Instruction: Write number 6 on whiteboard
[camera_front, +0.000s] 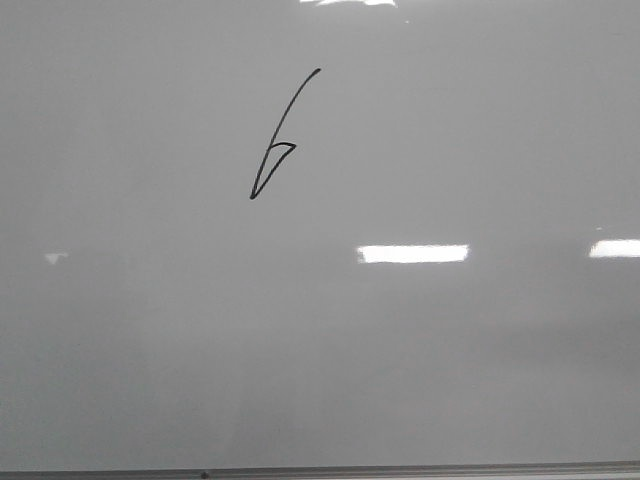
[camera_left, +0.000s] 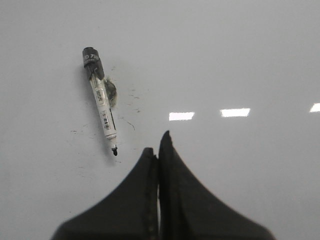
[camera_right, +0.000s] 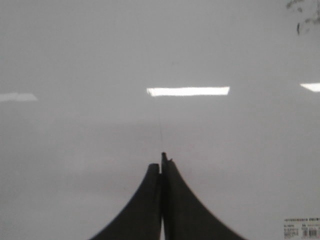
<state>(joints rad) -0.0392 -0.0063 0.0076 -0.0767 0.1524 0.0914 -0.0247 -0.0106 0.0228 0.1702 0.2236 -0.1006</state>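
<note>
The whiteboard (camera_front: 450, 380) fills the front view, glossy pale grey. The number 6 (camera_front: 278, 145) is drawn on it in thin black line, a long slanted stroke with a small pointed loop, up and left of centre. No gripper shows in the front view. In the left wrist view my left gripper (camera_left: 158, 145) is shut and empty over the board (camera_left: 260, 55). A marker (camera_left: 100, 100) with a black cap end and white body lies flat on the board just beyond it, tip uncovered. In the right wrist view my right gripper (camera_right: 162, 161) is shut and empty over the bare board (camera_right: 75, 60).
Bright rectangular light reflections (camera_front: 412, 253) lie on the board. A thin grey edge strip (camera_front: 400, 470) runs along the near side. Faint ink smudges (camera_left: 131, 100) surround the marker. A small printed label (camera_right: 302, 229) and dark marks (camera_right: 302, 15) show in the right wrist view.
</note>
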